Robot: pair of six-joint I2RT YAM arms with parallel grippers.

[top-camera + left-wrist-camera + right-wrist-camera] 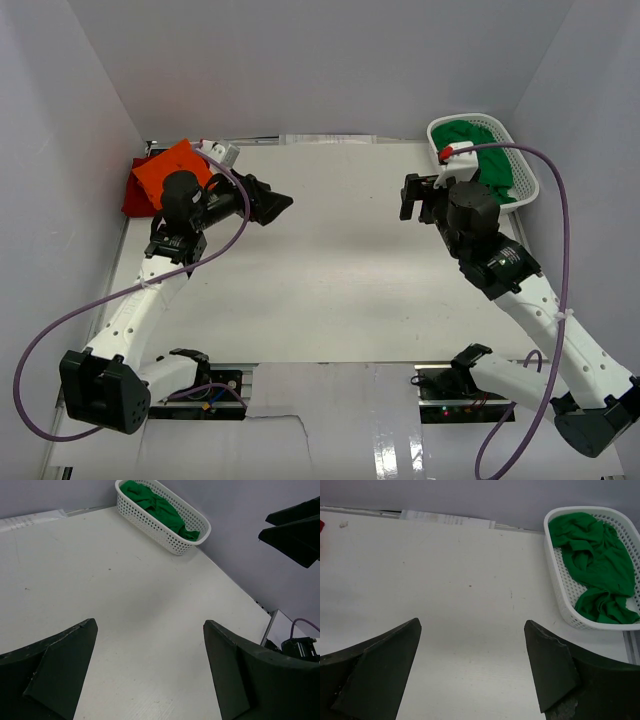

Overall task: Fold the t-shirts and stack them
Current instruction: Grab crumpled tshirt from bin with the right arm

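Both left fingers (60,672) and right fingers (551,665) gape empty. The green t-shirt (592,565) (bunched lengthwise in its basket (561,582)) lies ahead-right of the right fingers, the nearer pair.

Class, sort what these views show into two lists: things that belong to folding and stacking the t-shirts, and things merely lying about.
Belongs to the job:
green t-shirt
orange t-shirt
dark red t-shirt
white mesh basket

Merely lying about:
white strip at the table's far edge
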